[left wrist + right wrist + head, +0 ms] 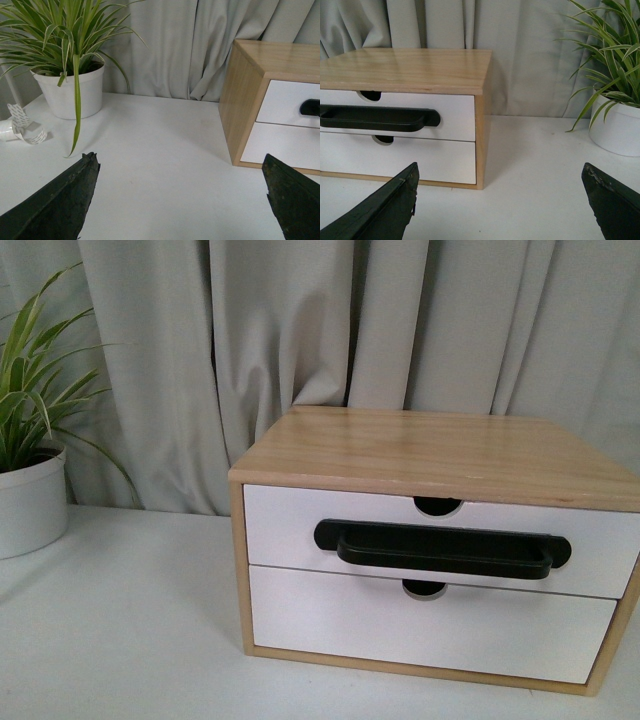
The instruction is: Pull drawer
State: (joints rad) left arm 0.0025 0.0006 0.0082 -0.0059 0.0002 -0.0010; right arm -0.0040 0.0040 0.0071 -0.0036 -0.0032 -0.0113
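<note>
Approach stage: drawer (290,530) closed, left gripper (179,156) and right gripper (500,165) jaws apart; next, clamp the handle (442,548) at one o'clock.

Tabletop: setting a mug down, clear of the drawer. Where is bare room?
Bare tabletop lies between the white plant pot and the cabinet, and, in the right wrist view, between its other side and a second plant pot. A tape roll crowds the first pot. Before the drawer it is bare too.

Text, labels, brands, numbers: none is showing legibly, neither on the drawer (285,528) nor the pot (30,505).
</note>
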